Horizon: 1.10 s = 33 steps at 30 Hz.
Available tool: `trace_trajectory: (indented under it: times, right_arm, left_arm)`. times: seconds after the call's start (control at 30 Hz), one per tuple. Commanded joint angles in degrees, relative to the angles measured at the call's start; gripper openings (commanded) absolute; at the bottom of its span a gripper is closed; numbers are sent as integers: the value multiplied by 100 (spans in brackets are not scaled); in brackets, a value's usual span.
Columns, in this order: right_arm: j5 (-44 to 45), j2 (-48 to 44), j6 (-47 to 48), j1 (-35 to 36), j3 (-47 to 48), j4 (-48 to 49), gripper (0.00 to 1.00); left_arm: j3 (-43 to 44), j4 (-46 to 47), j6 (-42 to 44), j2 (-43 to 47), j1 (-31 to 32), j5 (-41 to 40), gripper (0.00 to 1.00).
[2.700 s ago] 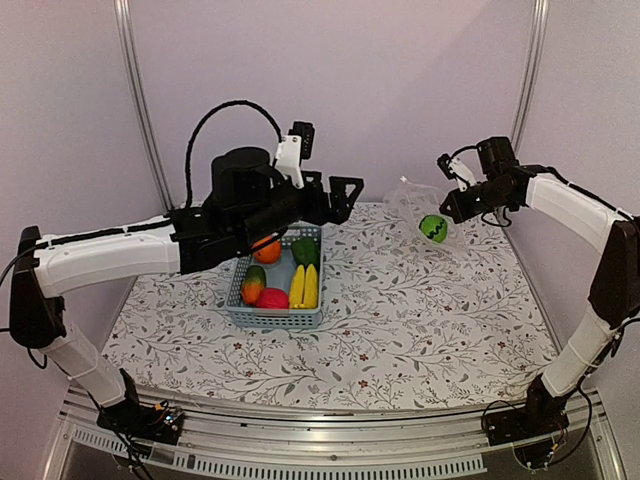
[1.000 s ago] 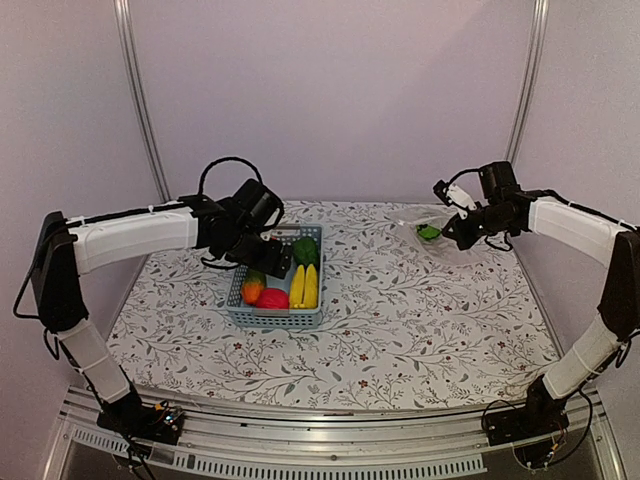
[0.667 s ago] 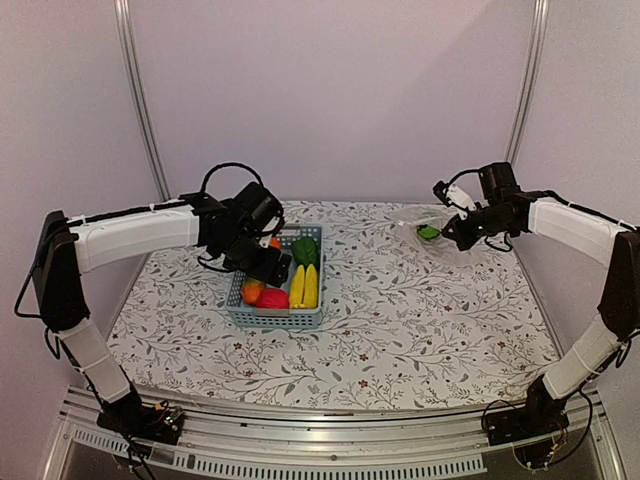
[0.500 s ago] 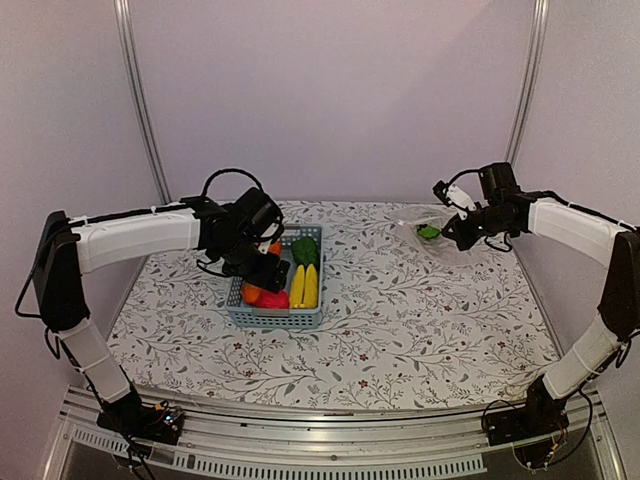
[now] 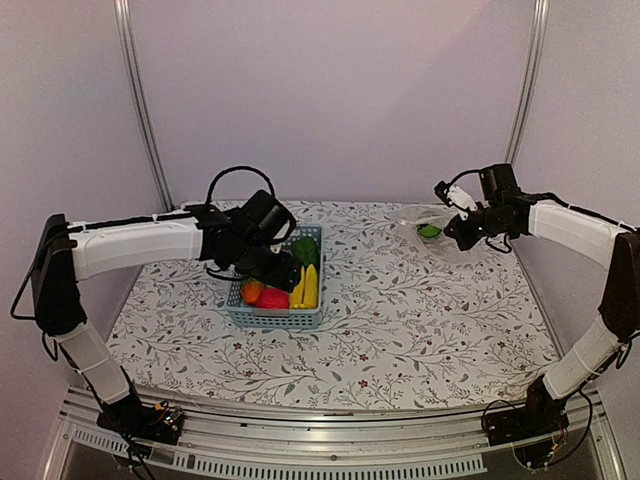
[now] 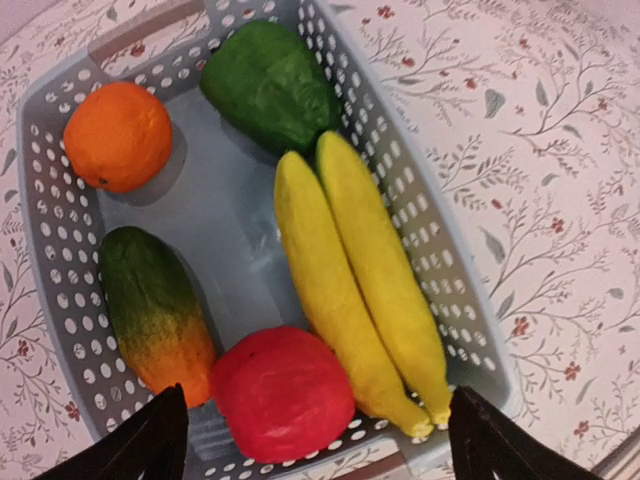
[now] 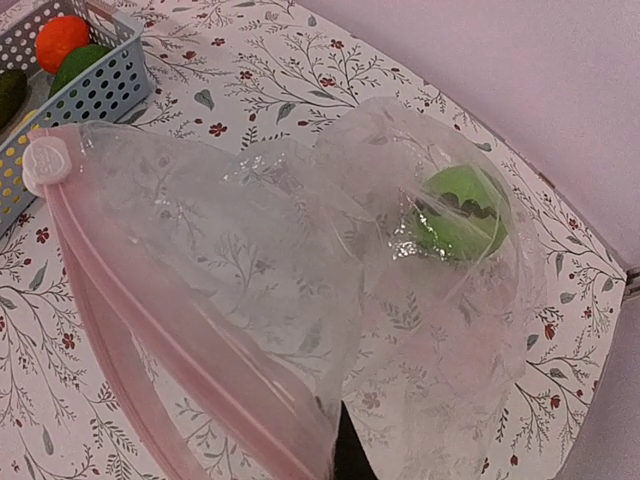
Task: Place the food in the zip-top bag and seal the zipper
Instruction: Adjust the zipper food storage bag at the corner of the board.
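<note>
Loose food lies in the light-blue basket (image 6: 455, 300): an orange (image 6: 118, 135), a green piece (image 6: 270, 85), two yellow bananas (image 6: 360, 290), a red fruit (image 6: 282, 390) and a green-orange piece (image 6: 155, 315). My left gripper (image 6: 320, 452) hangs open just above the basket's near end; its fingertips (image 6: 160, 440) straddle the red fruit and the banana tips without touching them. At the back right, the clear zip-top bag (image 7: 250, 260) lies slack on the cloth with a green piece (image 7: 460, 212) inside. My right gripper (image 7: 345, 455) is shut on the bag beside its pink zipper (image 7: 170, 340), which stands open.
The basket (image 5: 275, 318) sits left of centre on the floral cloth, and the bag (image 5: 432, 238) is near the back right corner. A white slider (image 7: 45, 160) sits at the zipper's end. Metal frame posts (image 5: 138, 110) rise at the back corners.
My left arm has come down from high above the table and slid toward the near side, over the basket's near end. The right gripper lowered the bag with the green piece onto the cloth, then held still.
</note>
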<state>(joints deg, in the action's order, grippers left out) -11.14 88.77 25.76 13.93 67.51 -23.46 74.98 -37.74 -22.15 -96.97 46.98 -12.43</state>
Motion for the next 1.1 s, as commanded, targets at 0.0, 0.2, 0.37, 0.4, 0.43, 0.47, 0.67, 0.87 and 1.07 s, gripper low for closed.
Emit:
trace_trajectory:
  times: [0.0,0.2,0.37,0.4,0.43,0.47,0.67,0.87,1.07]
  right_arm:
    - [-281,-130,-206,0,31,180,0]
    - [-807,174,-1095,142,553,-77,0]
    - [-660,303,-1344,386,1013,-300,0]
    - [-642,334,-1345,448,1059,-333,0]
    - [-623,394,-1345,508,1095,-376,0]
    - [-599,437,-1345,582,1135,-423,0]
    - [-460,729,-1372,964,1250,-589,1]
    - [-310,848,-1301,1314,1293,-651,2]
    - [-93,550,-1264,1353,1175,-648,3]
  left_arm:
    - [-176,2474,-495,379,562,-410,90]
    - [255,4556,-1283,-493,843,-503,87]
    - [1481,4451,-1768,-1629,970,-240,87]
    - [1619,4520,-1848,-1787,992,-158,86]
    - [1759,4493,-1932,-1917,1036,-142,86]
    - [1897,4396,-2056,-2055,1055,-190,86]
    - [2606,4040,-2672,-2814,1051,-63,81]
    - [2746,3553,-3084,-3071,1016,-249,64]
    - [2711,3450,-3042,-3056,941,-290,34]
